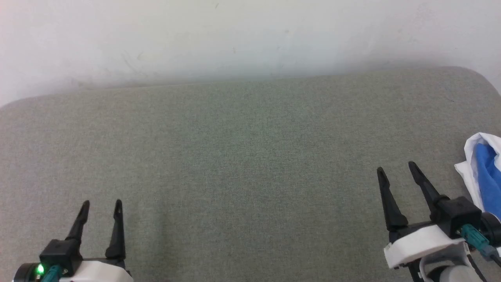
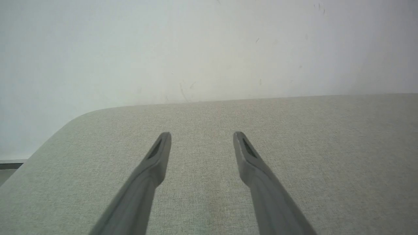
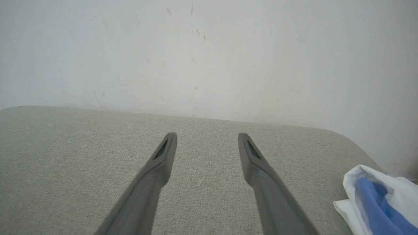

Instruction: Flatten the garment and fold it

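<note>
The garment [image 1: 483, 172] lies bunched at the right edge of the grey fabric surface, white cloth wrapped around a bright blue part, and runs out of the head view. In the right wrist view the garment [image 3: 375, 199] sits at the lower right corner. My right gripper [image 1: 397, 166] hovers just left of it, open, nothing between its fingers [image 3: 165, 153]. At the lower left my left gripper [image 1: 101, 203] is open and empty too, far from the cloth, and its fingers [image 2: 243, 147] point toward the wall over bare fabric.
The grey-green padded surface [image 1: 242, 156] spans the whole head view, with rounded far corners. A white wall [image 1: 235, 35] rises directly behind its far edge. The right edge of the surface lies close under the garment.
</note>
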`<state>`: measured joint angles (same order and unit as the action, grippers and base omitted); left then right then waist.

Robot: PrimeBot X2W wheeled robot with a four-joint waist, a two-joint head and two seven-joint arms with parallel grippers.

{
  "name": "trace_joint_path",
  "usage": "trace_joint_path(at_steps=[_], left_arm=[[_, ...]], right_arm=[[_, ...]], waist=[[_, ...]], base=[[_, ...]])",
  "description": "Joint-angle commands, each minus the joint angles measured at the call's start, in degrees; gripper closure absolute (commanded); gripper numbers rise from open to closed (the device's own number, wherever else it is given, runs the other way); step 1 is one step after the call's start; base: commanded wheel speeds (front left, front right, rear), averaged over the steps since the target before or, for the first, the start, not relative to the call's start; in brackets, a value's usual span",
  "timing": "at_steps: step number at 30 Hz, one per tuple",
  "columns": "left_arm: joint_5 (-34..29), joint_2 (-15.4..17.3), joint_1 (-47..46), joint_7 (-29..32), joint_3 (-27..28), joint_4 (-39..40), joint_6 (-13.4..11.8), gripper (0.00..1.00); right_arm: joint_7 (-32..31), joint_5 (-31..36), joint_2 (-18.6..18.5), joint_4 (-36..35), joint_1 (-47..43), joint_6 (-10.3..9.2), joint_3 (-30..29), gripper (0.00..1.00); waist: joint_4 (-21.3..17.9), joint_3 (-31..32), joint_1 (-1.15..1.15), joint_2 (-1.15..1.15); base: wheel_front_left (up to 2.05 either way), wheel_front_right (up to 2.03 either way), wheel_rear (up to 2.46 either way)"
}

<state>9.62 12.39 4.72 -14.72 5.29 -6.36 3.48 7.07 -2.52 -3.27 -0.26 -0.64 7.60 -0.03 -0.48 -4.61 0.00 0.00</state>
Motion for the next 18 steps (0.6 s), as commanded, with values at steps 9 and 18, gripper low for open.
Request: trace_joint_path(at_steps=[9, 18], left_arm=[[0.0, -0.6, 1.9, -0.2, -1.3, -1.3, 0.4, 0.00], [0.0, -0.8, 1.3, 0.1, -1.4, -1.1, 0.1, 1.00]], right_arm=[[-0.9, 0.4, 0.4, -2.1, -2.8, -0.11, -0.1, 0.00], [-1.0, 0.0, 0.1, -2.0, -2.3, 0.00, 0.2, 1.00]], waist=[[-0.7, 0.7, 0.00, 0.00], [-0.5, 0.6, 0.01, 0.00]], base=[[0.00, 0.00, 0.00], [0.00, 0.00, 0.00]])
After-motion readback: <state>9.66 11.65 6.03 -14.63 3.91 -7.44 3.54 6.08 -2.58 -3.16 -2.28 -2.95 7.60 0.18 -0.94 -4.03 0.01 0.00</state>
